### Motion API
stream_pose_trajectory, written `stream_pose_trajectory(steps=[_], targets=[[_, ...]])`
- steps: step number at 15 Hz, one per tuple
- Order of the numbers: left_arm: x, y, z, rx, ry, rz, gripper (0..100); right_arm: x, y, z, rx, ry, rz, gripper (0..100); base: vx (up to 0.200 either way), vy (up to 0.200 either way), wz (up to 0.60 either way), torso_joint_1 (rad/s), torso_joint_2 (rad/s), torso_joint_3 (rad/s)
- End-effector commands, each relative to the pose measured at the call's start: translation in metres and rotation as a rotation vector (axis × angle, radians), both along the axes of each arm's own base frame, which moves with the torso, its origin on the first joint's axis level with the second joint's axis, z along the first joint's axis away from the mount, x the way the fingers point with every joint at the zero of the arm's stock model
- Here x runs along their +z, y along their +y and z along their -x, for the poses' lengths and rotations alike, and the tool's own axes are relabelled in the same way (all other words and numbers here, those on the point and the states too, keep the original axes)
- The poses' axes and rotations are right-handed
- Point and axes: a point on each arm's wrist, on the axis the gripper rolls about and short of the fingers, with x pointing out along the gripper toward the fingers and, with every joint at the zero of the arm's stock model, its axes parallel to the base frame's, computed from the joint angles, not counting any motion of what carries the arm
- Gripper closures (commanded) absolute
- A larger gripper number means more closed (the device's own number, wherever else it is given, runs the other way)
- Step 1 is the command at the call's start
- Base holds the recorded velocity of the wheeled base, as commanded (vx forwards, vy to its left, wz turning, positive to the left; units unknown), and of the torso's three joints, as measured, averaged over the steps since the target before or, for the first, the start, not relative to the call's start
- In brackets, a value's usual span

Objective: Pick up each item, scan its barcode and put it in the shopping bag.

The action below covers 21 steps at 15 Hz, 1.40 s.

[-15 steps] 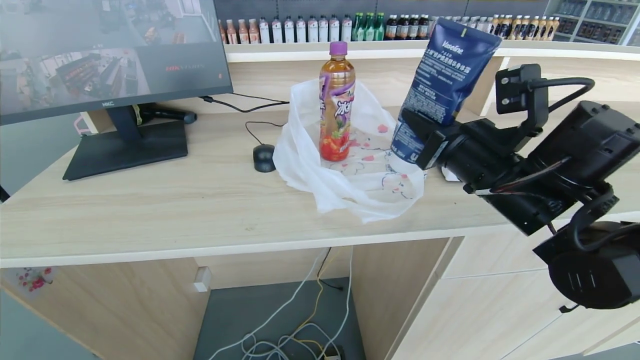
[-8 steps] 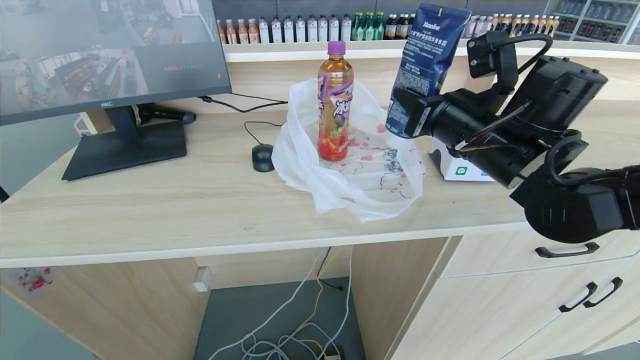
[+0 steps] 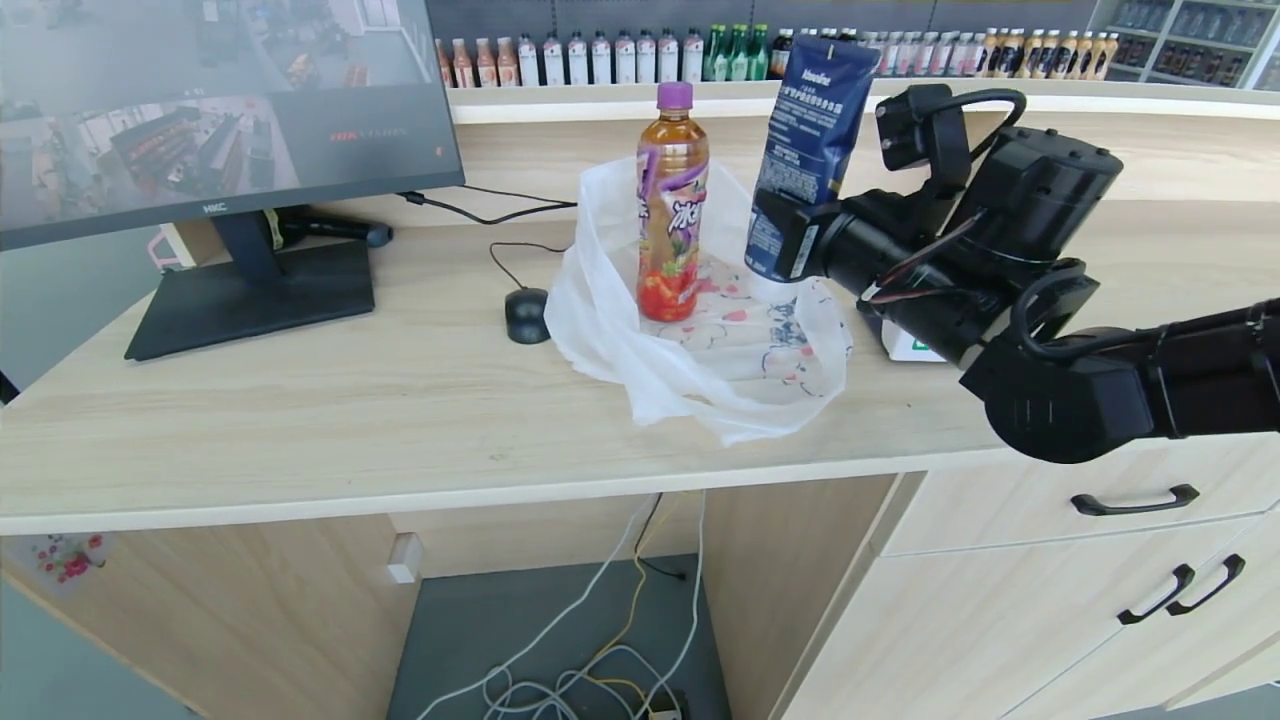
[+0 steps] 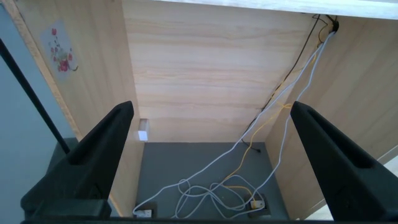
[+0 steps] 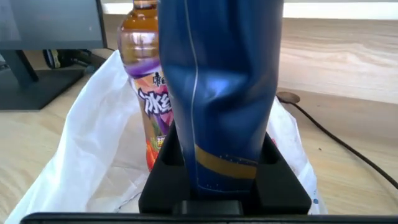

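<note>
The right gripper (image 3: 792, 238) clamps the blue tube (image 3: 815, 120) by its lower end, upright above the shopping bag (image 3: 640, 360) (mouth spread open) beside the bottle (image 3: 672, 200) standing inside, apparently positioned for lowering. The left gripper (image 4: 211, 124) hangs unclenched below the counter (image 3: 300, 420).

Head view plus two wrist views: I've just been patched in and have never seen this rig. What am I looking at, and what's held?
It is a two-armed robot. The wide picture comes from a camera on its head, looking down at a wooden counter. The other two come from cameras on its wrists. On the counter stand a monitor, a mouse and a white shopping bag with a drink bottle upright in it. The right pincer is shut on a blue tube, cap end down, over the bag beside the bottle. The left pincer is open and holds nothing, facing the cables under the counter.
</note>
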Motion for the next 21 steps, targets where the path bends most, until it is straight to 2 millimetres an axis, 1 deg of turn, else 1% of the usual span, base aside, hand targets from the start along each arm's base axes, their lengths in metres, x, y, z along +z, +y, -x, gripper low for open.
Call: stream_pose_trajectory(steps=[1, 3, 5, 11, 16, 21], targets=[[0.000, 0.000, 0.000, 0.001, 0.000, 0.001, 0, -0.016, 0.005, -0.011, -0.003, 0.030, 0.023, 100, 0.000, 0.000, 0.00, 0.000, 0.00, 0.000], [0.000, 0.000, 0.000, 0.001, 0.000, 0.001, 0, -0.021, 0.005, -0.013, -0.009, 0.031, 0.042, 100, 0.000, 0.000, 0.00, 0.000, 0.00, 0.000], [0.000, 0.000, 0.000, 0.001, 0.000, 0.001, 0, -0.030, 0.008, -0.019, -0.009, 0.045, 0.059, 100, 0.000, 0.000, 0.00, 0.000, 0.00, 0.000], [0.000, 0.000, 0.000, 0.001, 0.000, 0.001, 0, -0.045, 0.010, -0.028, -0.016, 0.075, 0.073, 100, 0.000, 0.000, 0.00, 0.000, 0.00, 0.000], [0.000, 0.000, 0.000, 0.001, 0.000, 0.001, 0, -0.047, 0.004, -0.032, -0.033, 0.079, 0.074, 100, 0.000, 0.000, 0.00, 0.000, 0.00, 0.000], [0.000, 0.000, 0.000, 0.001, 0.000, 0.001, 0, -0.051, 0.005, -0.033, -0.032, 0.088, 0.080, 100, 0.000, 0.000, 0.00, 0.000, 0.00, 0.000]])
